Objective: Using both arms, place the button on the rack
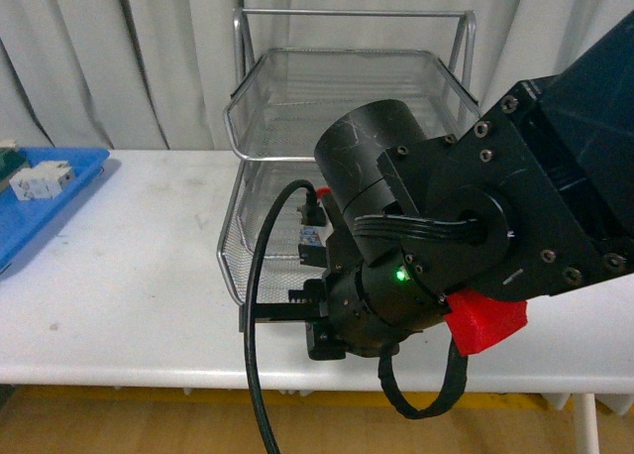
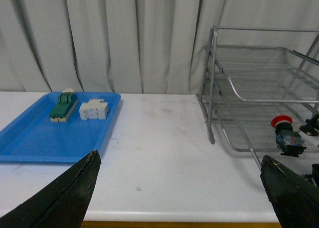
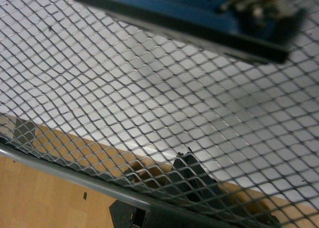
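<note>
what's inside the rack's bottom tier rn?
It looks empty; the button sits on the pulled-out middle mesh tier of the rack, red cap up. The right arm covers much of that tier in the front view.

From the body camera we face the rack [image 1: 347, 107] past our right arm [image 1: 466, 236] close ahead, our left wrist camera views that rack [image 2: 259, 88] sidelong from farther off, and our right wrist camera presses against its mesh [image 3: 149, 88].
</note>
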